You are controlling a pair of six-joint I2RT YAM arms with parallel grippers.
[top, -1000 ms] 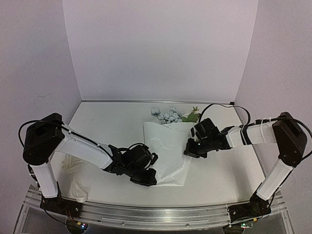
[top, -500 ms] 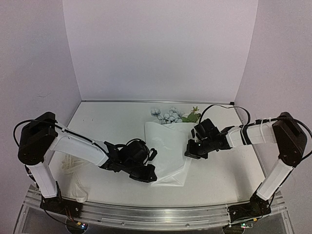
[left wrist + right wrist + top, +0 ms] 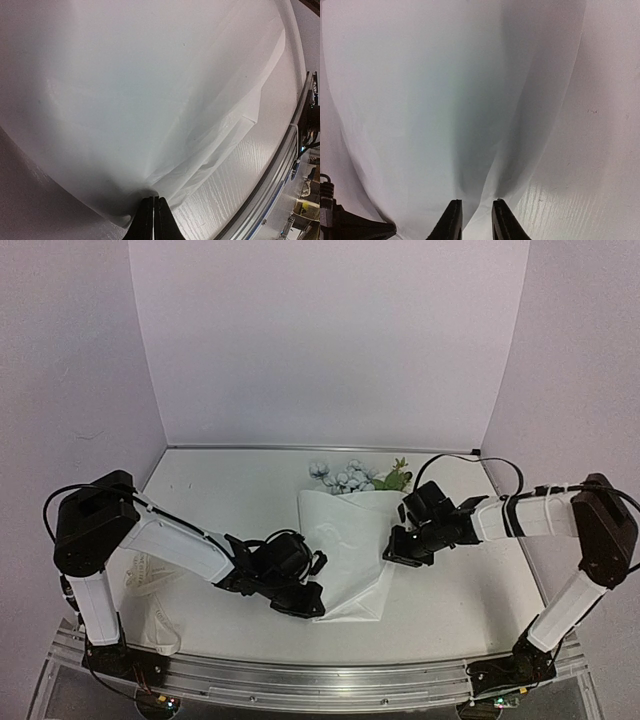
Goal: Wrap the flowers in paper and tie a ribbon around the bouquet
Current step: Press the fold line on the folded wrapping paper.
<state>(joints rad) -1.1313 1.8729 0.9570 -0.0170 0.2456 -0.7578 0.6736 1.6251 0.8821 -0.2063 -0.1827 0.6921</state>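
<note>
Wrapping: paper point(image 3: 345, 540) is pinched lower-centre by L gripper point(image 3: 153, 201), R gripper point(image 3: 476, 217) parted; fold over flowers point(image 3: 345, 477) likely needed next.

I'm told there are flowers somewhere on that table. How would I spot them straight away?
Start at the white table and find the big white paper sheet lying in its middle. At the sheet's far edge the flowers poke out: a small cluster of pale round blooms with green leaves beside them. Those leaves are the only green on the table.
</note>
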